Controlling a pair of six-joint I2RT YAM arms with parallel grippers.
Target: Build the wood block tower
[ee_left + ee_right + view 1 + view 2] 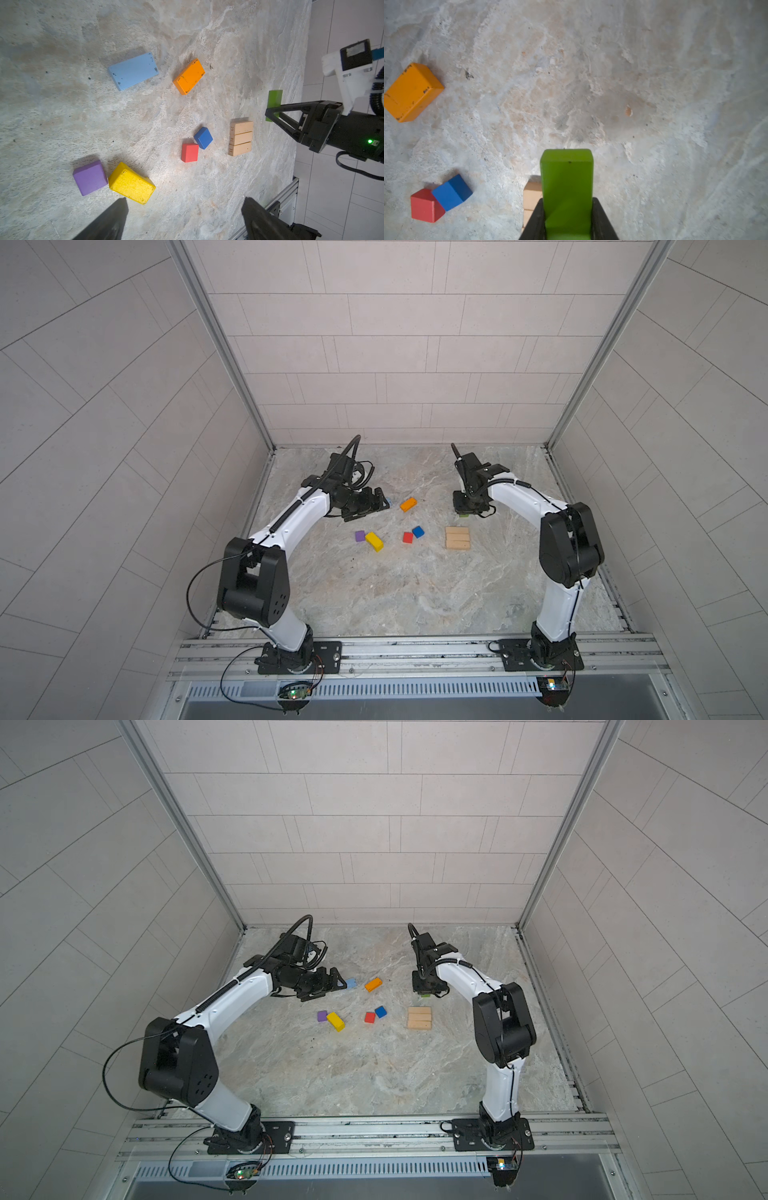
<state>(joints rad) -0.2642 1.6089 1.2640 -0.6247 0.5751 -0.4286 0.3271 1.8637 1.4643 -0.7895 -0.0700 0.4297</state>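
My right gripper (568,204) is shut on a green brick (566,176), gripping its long sides. The brick (462,514) hangs low just behind three tan bars (458,538) that lie side by side as a square. My left gripper (185,204) is open and empty, hovering at the left beside a light-blue brick (350,983). An orange brick (408,504) lies between the two arms. Nearer the front lie a purple cube (360,536) touching a yellow brick (374,541), and a red cube (408,537) touching a blue cube (418,531). No stacked tower shows.
The marbled tabletop (395,597) is walled by tiled panels at the back and sides. An aluminium rail (415,649) with both arm bases runs along the front edge.
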